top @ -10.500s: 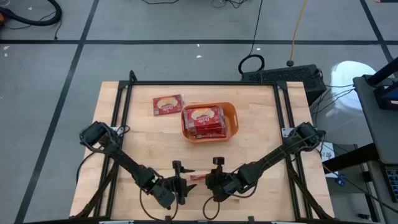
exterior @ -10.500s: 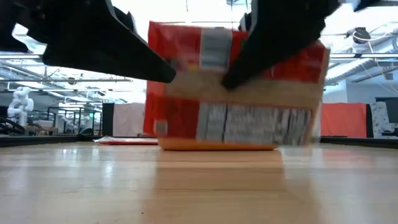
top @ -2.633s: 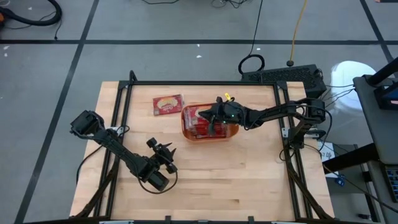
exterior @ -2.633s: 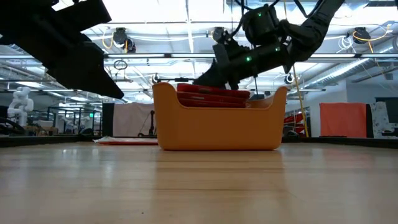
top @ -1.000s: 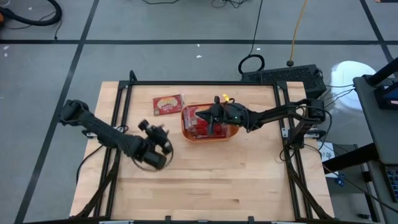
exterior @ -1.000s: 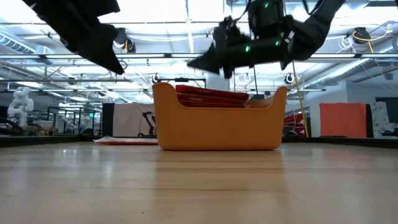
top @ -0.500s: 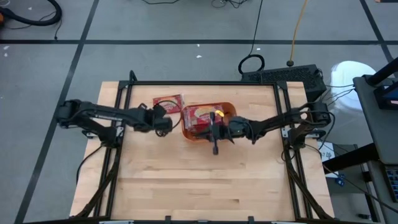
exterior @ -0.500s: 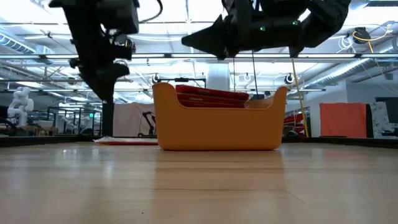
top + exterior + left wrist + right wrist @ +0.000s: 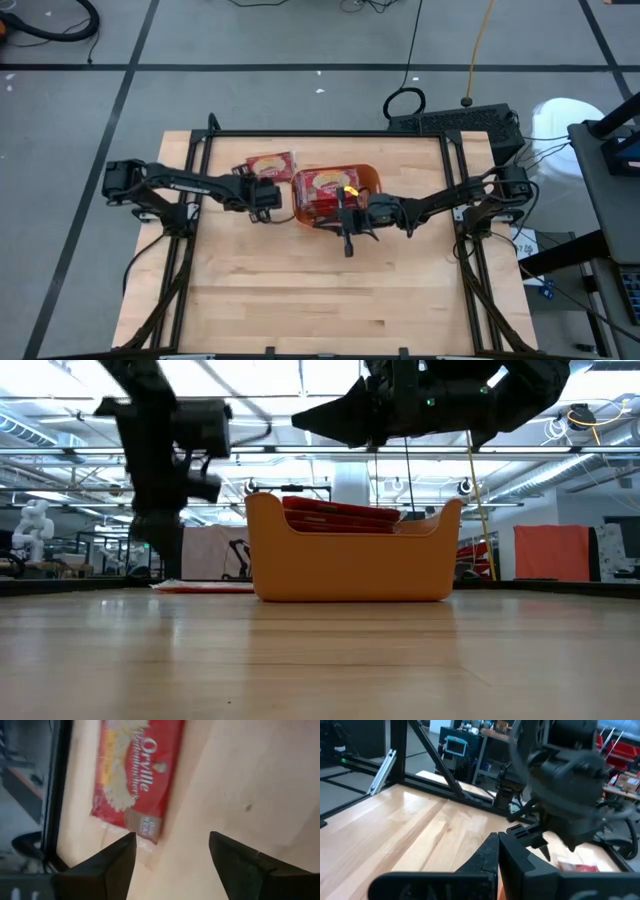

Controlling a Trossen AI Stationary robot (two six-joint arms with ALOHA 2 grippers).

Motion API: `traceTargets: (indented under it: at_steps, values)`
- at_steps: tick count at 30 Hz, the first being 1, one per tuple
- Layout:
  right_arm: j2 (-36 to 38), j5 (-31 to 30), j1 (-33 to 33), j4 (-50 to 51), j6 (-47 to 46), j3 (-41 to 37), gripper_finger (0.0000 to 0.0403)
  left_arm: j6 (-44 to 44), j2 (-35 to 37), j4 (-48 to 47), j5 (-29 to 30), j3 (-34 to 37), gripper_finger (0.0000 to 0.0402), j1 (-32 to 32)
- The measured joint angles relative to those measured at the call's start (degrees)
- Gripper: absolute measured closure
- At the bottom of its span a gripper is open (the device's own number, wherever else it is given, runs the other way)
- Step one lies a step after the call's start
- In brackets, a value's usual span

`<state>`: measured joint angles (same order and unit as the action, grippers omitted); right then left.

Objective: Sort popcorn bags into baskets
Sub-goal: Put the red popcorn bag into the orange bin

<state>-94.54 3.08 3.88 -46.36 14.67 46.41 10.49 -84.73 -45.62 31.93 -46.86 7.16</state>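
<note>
Behind basket (image 9: 352, 560) wall — popcorn bags (image 9: 340, 515) half-hidden

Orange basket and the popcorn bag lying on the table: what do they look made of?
Orange basket: apparently moulded plastic, shown by its smooth, uniform walls, rounded corners and slight sheen. Popcorn bag: seemingly printed paper under a clear film wrap, since glossy transparent edging extends past the red print. Table: light wood, its planks and grain visible.

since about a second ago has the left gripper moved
Yes. In the high view the left gripper has shifted a little toward the table's far edge, and is now just beside the loose popcorn bag. It is open.
</note>
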Motion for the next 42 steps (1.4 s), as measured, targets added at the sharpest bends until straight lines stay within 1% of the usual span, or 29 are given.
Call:
traceTargets:
  at_steps: [3,7,10,16,21,28,35,38,42]
  values:
    - [0.0,-0.01,0.0,1.14,-0.28,0.0,0.0403,-3.34,-0.05,5.33,2.62,5.35,0.0141,0.0]
    - [0.0,-0.03,0.0,2.5,-0.02,0.02,0.0403,-3.62,-0.06,10.4,5.86,10.44,0.0147,-0.15]
    - [0.0,-0.03,0.0,2.43,0.96,0.02,0.0403,-4.08,-0.04,13.49,7.38,12.65,0.0157,-0.13]
    - [0.0,-0.03,0.0,2.82,1.23,0.02,0.0403,-10.98,-0.04,22.37,8.36,16.68,0.0172,0.58]
    - [0.0,-0.04,0.0,3.63,1.25,0.02,0.0403,-15.96,0.05,29.31,8.87,18.68,0.0178,2.99]
    - [0.0,-0.03,0.0,5.32,1.21,0.02,0.0403,-21.9,0.16,33.16,4.87,18.78,0.019,8.41]
    - [0.0,-0.04,0.42,5.08,1.13,0.02,0.0403,-26.39,0.27,34.5,-3.17,18.65,0.0204,14.74]
    - [0.0,-0.03,0.73,5.08,1.22,0.02,0.0403,-27.81,0.19,34.86,-4.21,18.67,0.0227,16.14]
    - [0.0,-0.03,0.74,5.06,1.3,0.02,0.0403,-30.07,0.05,36.37,-4.78,18.84,0.0281,16.65]
